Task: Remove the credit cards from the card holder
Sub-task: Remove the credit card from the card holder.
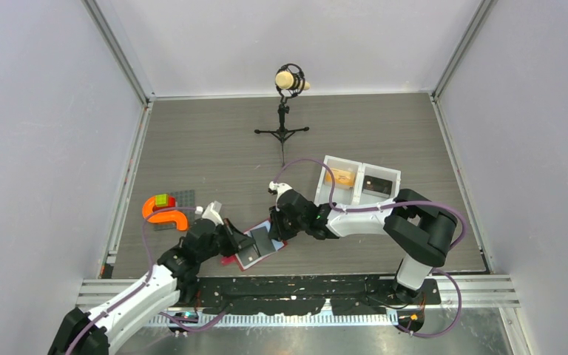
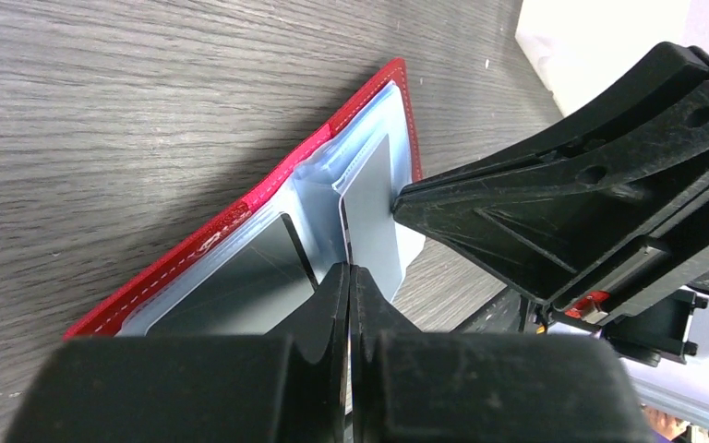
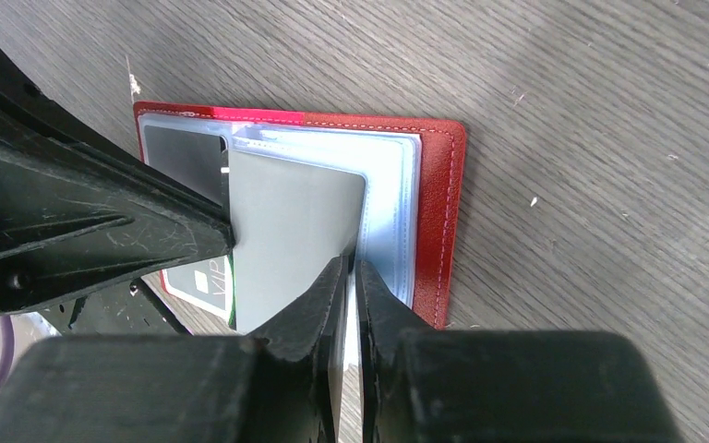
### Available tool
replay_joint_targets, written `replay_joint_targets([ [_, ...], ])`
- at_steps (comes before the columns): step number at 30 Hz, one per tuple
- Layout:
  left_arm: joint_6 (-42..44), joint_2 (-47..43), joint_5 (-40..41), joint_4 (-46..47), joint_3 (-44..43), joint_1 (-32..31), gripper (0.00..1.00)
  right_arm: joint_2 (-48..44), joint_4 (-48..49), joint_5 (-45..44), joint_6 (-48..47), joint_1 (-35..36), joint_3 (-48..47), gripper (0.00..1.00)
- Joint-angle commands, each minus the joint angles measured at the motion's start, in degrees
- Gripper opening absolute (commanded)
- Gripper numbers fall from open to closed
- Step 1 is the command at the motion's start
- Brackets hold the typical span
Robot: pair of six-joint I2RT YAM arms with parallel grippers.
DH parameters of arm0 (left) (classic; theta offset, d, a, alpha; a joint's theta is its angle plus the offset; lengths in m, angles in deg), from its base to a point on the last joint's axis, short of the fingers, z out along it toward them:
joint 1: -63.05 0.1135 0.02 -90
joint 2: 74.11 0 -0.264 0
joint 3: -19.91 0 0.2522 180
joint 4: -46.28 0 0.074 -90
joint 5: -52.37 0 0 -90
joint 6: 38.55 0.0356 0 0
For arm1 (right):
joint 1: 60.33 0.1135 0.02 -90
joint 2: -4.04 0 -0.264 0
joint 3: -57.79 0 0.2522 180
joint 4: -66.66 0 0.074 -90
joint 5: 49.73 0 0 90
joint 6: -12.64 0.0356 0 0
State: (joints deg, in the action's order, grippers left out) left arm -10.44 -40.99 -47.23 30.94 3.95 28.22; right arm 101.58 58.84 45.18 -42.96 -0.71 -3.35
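Red card holder lies open on the table, near edge, between my arms. Left gripper looks clamped on the grey credit card edge. Right gripper nips a pocket leaf. Risk: opposing pulls drag the holder and the card slips.

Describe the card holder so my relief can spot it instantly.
Look at the grey table, near its front edge, left of the white tray. The card holder lies open there: the only red booklet, with pale blue pockets showing grey cards.

Grey wood-grain table, pale lilac walls
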Motion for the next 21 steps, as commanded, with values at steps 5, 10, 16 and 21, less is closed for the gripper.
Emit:
replay_joint_targets([
  [5,-1.35,-3.45,2.13,-2.77,0.01,0.21,0.10,0.06,-0.18,-1.87,0.59,-0.40,-0.86,0.15],
  [10,-0.99,-3.48,1.49,-1.43,0.47,0.20,0.00,-0.04,0.00,-1.83,0.59,-0.44,-0.75,0.15],
  [16,-1.13,-3.58,2.29,-3.07,0.23,0.20,0.00,-0.02,0.04,-1.75,0.67,-0.43,-0.74,0.15],
  [21,-1.26,-5.97,5.77,-9.95,-1.39,0.20,0.00,-0.67,-0.15,-2.25,0.93,-0.57,-0.28,0.15],
])
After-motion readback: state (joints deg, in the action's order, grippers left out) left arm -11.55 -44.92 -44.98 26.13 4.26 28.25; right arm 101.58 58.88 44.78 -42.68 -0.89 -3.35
